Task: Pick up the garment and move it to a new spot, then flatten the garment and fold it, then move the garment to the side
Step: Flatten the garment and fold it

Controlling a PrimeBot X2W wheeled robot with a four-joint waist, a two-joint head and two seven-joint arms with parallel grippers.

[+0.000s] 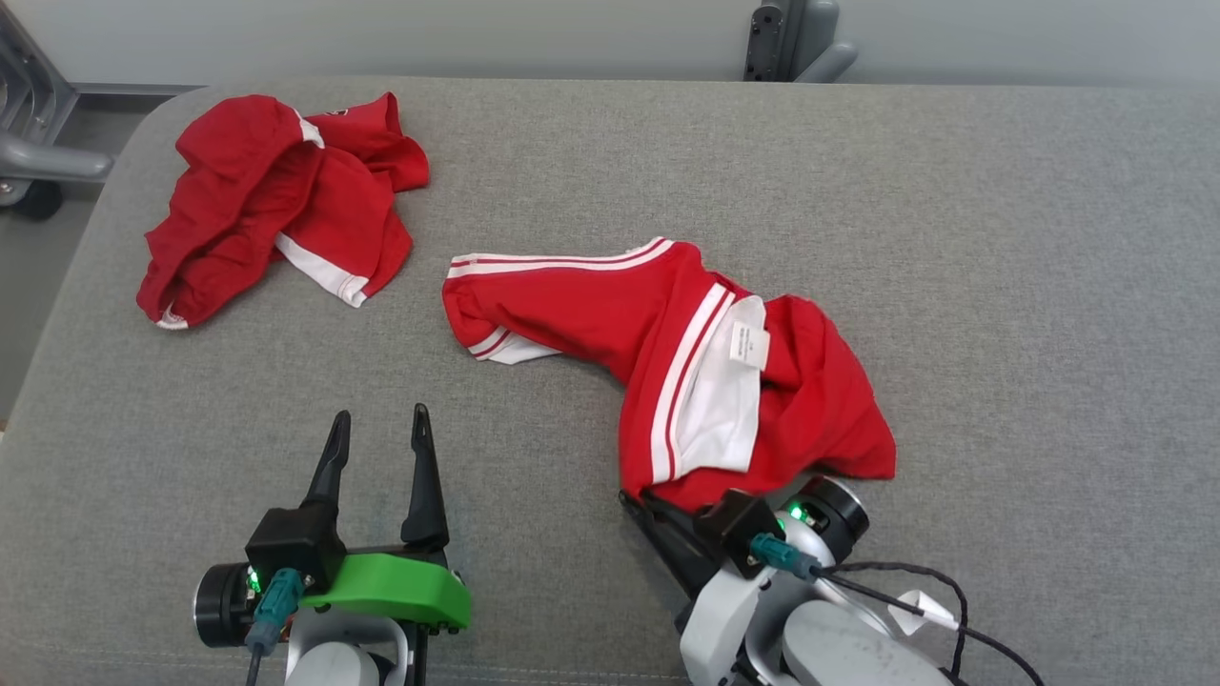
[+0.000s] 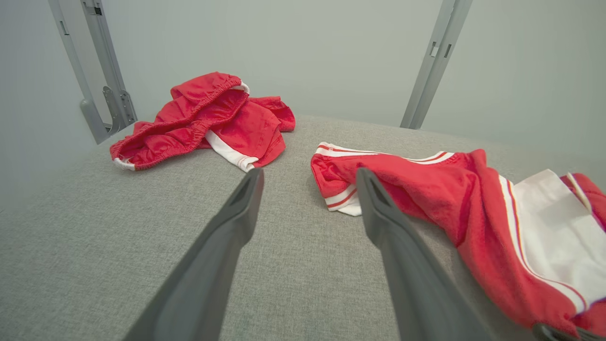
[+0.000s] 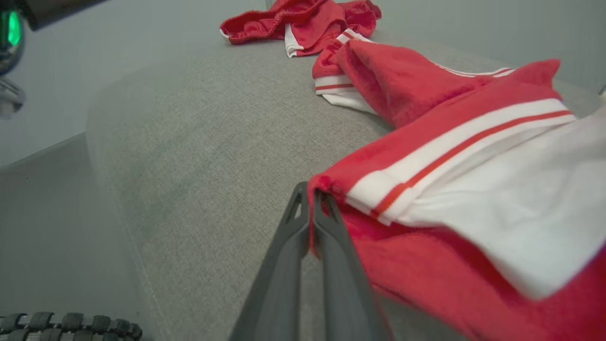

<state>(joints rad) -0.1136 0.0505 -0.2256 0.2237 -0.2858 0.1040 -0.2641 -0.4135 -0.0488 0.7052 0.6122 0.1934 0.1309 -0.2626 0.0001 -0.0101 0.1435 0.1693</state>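
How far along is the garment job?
Done: nothing visibly finished; the striped garment lies crumpled on the grey surface. In hand: the right gripper is shut on its near hem. The left gripper is open over bare surface. Left: lift and relocate, flatten, fold, set aside. A second red garment sits bunched at far left.

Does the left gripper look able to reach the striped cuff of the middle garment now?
Probably yes: the left gripper is open and empty, and only bare grey cushion lies between it and the cuff. The right gripper pinches another edge of the garment.
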